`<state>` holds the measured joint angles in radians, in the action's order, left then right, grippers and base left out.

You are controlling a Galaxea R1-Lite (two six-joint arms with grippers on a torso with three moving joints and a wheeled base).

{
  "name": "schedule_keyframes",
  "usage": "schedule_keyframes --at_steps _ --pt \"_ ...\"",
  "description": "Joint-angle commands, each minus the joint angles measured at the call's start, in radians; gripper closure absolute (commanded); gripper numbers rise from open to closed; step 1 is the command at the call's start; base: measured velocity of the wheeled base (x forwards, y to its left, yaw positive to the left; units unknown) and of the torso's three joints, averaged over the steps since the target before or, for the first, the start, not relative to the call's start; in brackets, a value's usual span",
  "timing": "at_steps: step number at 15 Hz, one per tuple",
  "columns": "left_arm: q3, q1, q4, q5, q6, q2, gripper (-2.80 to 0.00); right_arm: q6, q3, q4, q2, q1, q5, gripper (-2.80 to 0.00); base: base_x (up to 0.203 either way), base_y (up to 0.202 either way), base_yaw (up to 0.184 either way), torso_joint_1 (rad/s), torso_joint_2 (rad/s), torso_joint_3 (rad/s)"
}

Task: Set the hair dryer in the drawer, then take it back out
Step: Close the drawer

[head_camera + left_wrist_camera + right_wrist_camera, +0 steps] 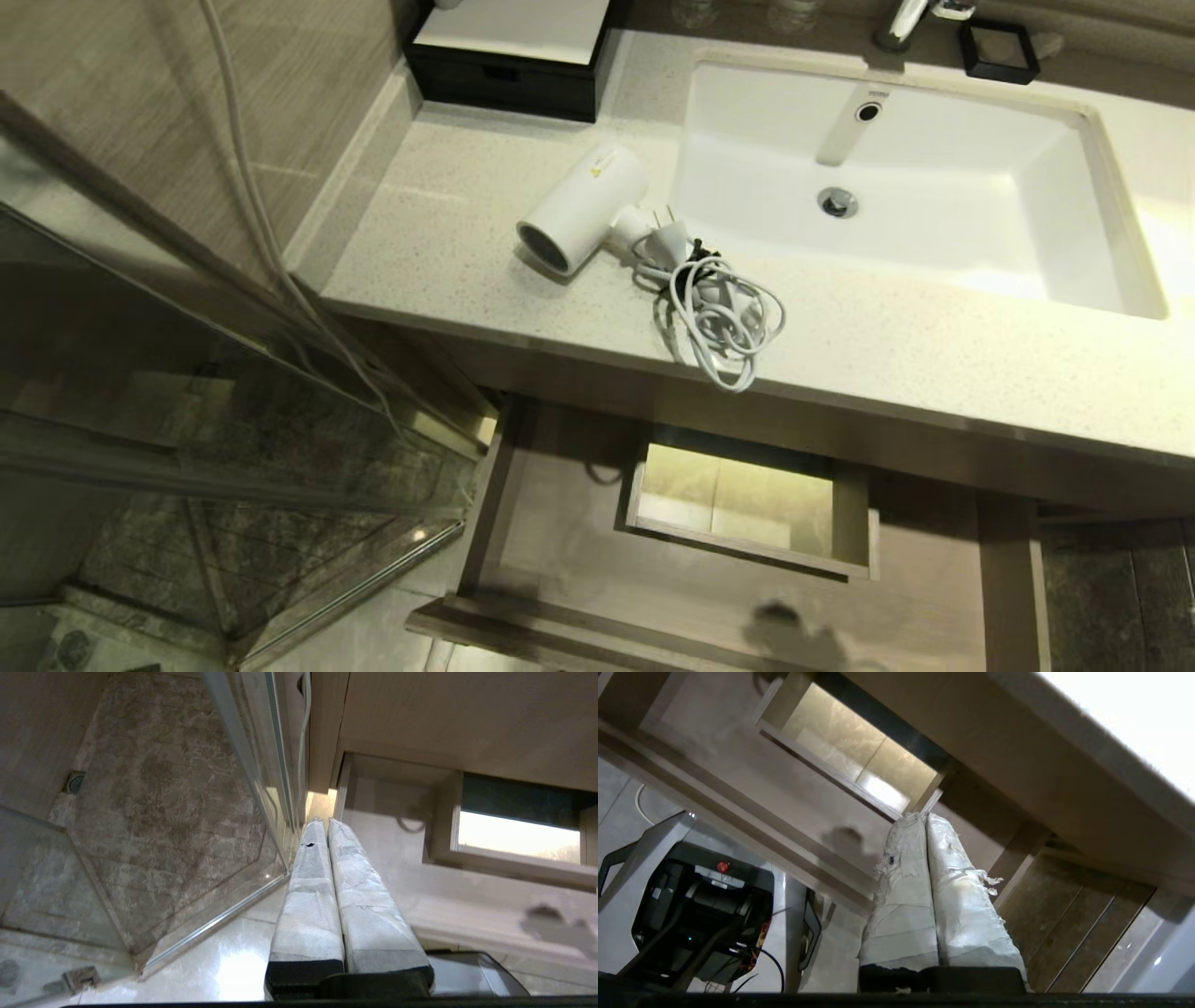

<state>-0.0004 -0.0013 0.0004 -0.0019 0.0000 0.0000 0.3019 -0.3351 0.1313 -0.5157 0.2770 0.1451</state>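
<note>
drawer (579,523) stands open nearest, holding nothing. hair dryer (583,207) lies on countertop (896,336), left of sink (934,187). left gripper (323,822) and right gripper (922,816): fingers pressed together, empty.

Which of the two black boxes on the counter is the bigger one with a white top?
The black box in the counter's back left corner, behind the hair dryer. The other black box, by the faucet, is small and open-topped.
</note>
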Motion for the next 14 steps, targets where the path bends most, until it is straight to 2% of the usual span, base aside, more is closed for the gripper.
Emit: schedule_keyframes --at_steps 1,14 --pt "0.002 0.0 0.0 0.0 0.0 0.0 0.0 0.002 0.005 -0.005 0.002 0.001 0.001 0.0 0.0 0.0 0.0 -0.284 0.1 -0.19" --pt "0.002 0.0 0.0 0.0 0.0 0.0 0.0 -0.006 0.013 -0.001 0.022 0.002 0.002 0.0 0.0 0.0 0.0 -0.247 0.01 -0.245"
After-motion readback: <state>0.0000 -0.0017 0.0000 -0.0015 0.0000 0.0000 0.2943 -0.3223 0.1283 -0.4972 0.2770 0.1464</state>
